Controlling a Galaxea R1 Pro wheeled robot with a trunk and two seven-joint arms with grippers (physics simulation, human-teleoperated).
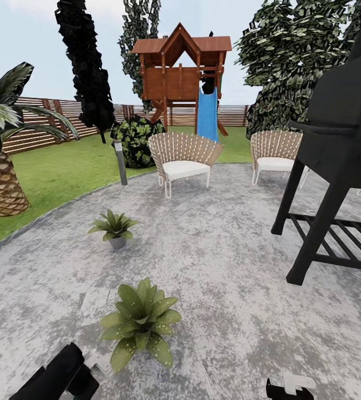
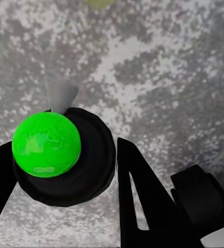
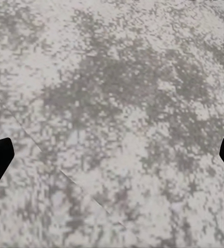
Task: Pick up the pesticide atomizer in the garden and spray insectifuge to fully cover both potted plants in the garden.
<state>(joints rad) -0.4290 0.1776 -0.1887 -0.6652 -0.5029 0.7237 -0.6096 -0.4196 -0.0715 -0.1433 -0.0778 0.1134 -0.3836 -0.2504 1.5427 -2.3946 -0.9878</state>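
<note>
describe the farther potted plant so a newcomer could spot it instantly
Find the round grey paved patio and the two white wicker chairs at its far side. In front of the left chair, toward the lawn edge, sits the farther potted plant. Its grey pot shows; the nearer potted plant is bigger in view, its leaves hiding the pot.

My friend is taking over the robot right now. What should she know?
Left gripper: shut on the pesticide atomizer, held over the patio.
Right gripper: open, empty, fingertips wide apart above bare paving.
Near potted plant sits just ahead of the left arm; far potted plant stands beyond it on the patio.
Done: atomizer picked up.
Left: spray both plants until covered; no spray is visible on either yet.
</note>
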